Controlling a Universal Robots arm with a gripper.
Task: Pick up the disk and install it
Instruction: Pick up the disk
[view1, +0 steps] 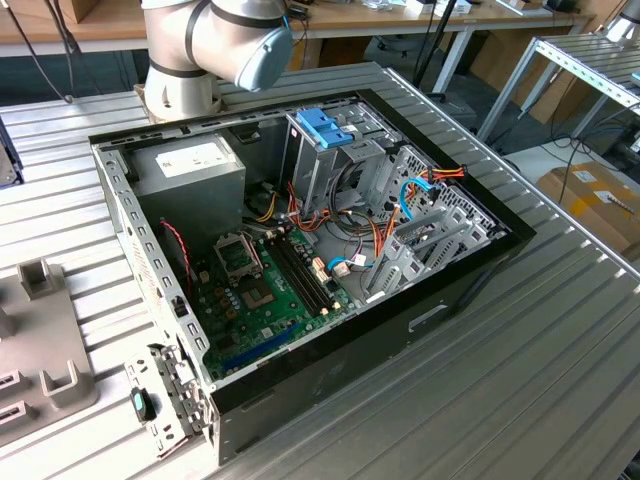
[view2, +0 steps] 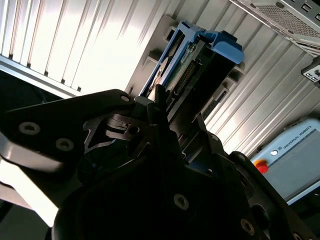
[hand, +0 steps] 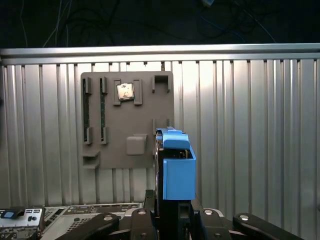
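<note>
The disk (hand: 176, 170) is seen edge-on in the first wrist view, with its blue plastic rail facing the camera. It sits between the dark fingers of my gripper (hand: 170, 212), which is shut on it. Behind it lies the grey holder plate (hand: 127, 120) on the ribbed metal table. In the second wrist view the disk (view2: 197, 62) shows its connector end and blue rails. My gripper (view2: 177, 112) clamps its near end, and the grey holder brackets (view2: 151, 56) stand just behind. Whether the disk still touches the holder I cannot tell.
The open computer case (view1: 470, 275) lies on the table in the exterior view. It holds a green motherboard (view1: 262, 292), a grey power-supply box (view1: 190, 165) and a metal drive cage with a blue latch (view1: 322, 128). The arm's base (view1: 215, 40) stands behind it. A grey fixture (view1: 40, 340) lies at the exterior view's left.
</note>
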